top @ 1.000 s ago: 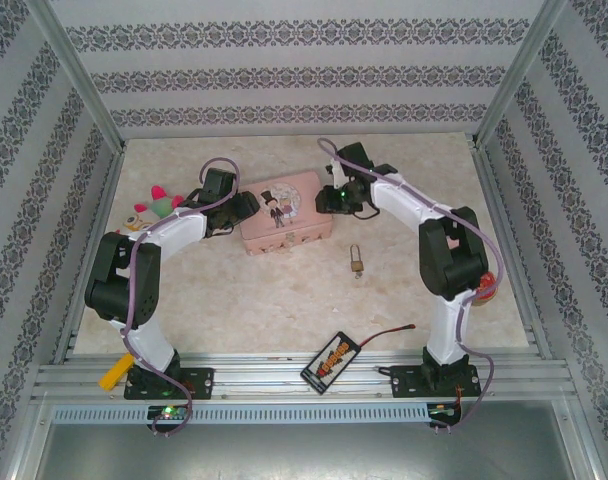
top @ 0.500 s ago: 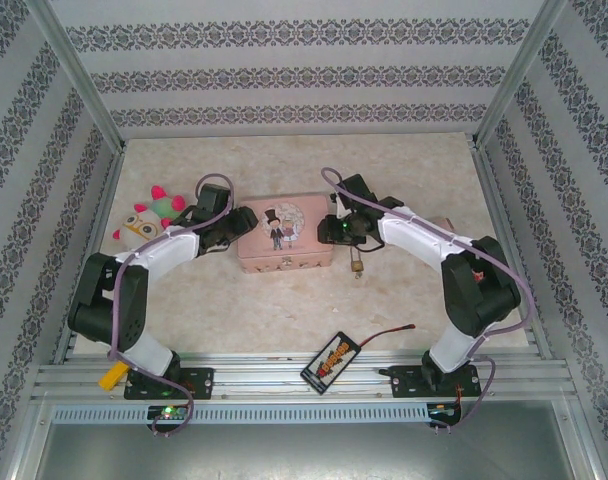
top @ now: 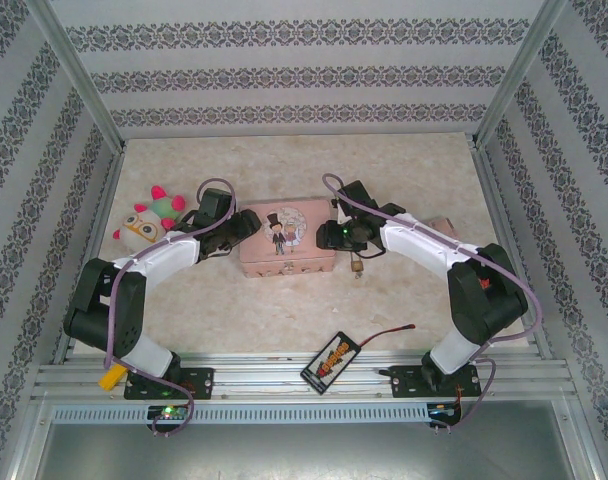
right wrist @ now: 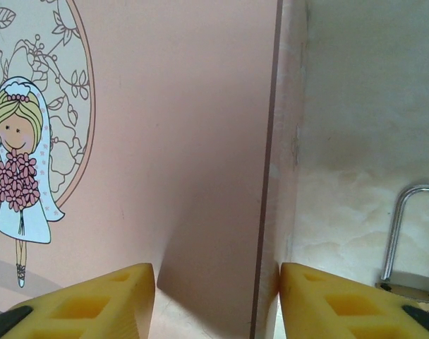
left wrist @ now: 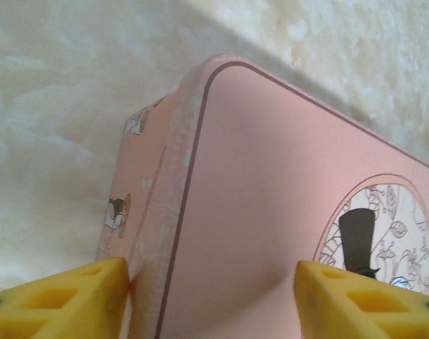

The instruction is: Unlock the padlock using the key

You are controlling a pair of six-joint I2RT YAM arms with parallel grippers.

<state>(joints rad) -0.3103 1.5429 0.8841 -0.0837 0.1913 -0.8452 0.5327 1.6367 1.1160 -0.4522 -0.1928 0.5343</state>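
While left gripper, right gripper straddle tin | padlock sits beside

Seen from above, the light is bright and even, with only soft, short shadows on the worktop. Through my wrist cameras the pink tin looks warm and slightly soft; a faint shadow lies on its lid, and the worktop bleaches nearly white.

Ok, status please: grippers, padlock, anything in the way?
Left gripper open at tin's left edge, right gripper open at right edge. Padlock on table right of tin, untouched. Tin crowds it.
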